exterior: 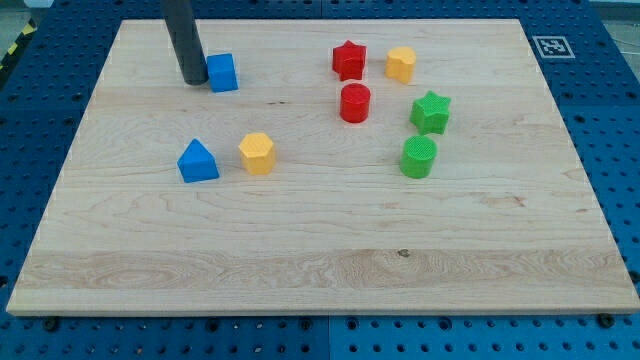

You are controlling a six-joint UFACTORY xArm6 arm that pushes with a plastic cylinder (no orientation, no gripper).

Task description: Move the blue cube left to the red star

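The blue cube [223, 72] sits near the view's top left of the wooden board. My tip [193, 79] rests on the board right against the cube's left side. The red star [349, 60] lies well to the cube's right, near the view's top centre, with bare board between them.
A red cylinder [355, 103] sits just below the red star and a yellow block [401, 64] to its right. A green star [431, 112] and green cylinder [419, 157] lie further right. A blue triangular block [198, 161] and yellow hexagonal block [257, 153] lie below the cube.
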